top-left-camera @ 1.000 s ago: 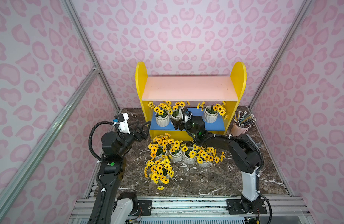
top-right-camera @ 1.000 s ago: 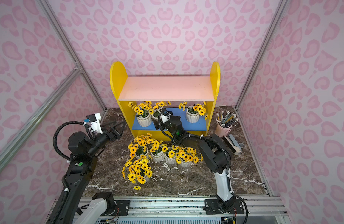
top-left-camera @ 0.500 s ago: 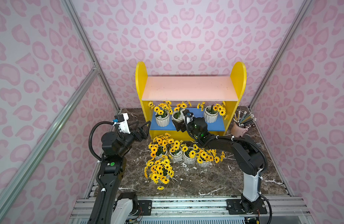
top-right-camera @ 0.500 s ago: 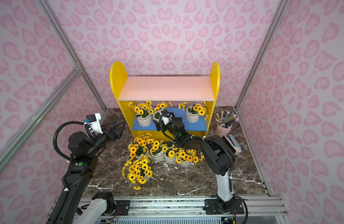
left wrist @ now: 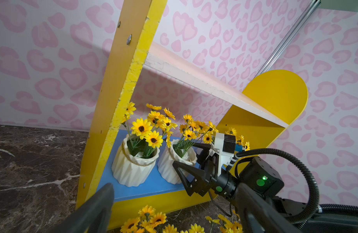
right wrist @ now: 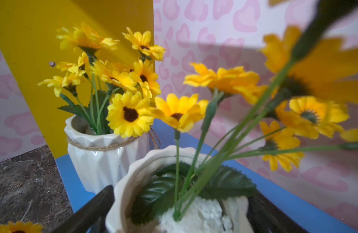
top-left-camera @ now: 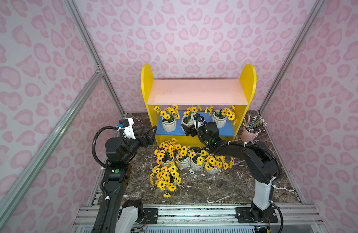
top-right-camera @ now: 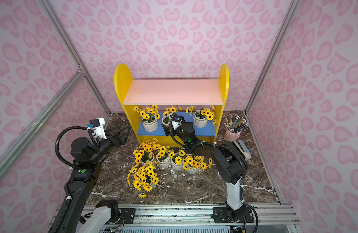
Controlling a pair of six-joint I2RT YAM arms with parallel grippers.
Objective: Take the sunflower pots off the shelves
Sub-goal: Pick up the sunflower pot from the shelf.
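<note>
The sunflower pots (top-left-camera: 168, 125) are little white ribbed things with a twine band under the rim, each stuffed with yellow dark-centred fake flowers and green leaves. I count eight. Three stand on the blue lower board (top-left-camera: 226, 131) of the yellow shelves (top-left-camera: 146, 84), under the pink upper board (top-left-camera: 196, 92). Five are down on the marble table (top-left-camera: 214, 187) just in front, four in a row and one front pot (top-left-camera: 166, 178) with its flowers flopping over. There's also one pink cup of pencils (top-left-camera: 247, 136) beside the shelves. The right gripper (top-left-camera: 188, 127) has its jaws spread wide either side of the middle pot (left wrist: 170, 167) on the blue board, though I can't tell if the pads touch it. The left gripper (top-left-camera: 149, 131) is wide too, holding nothing, just beside the shelves' left panel.
</note>
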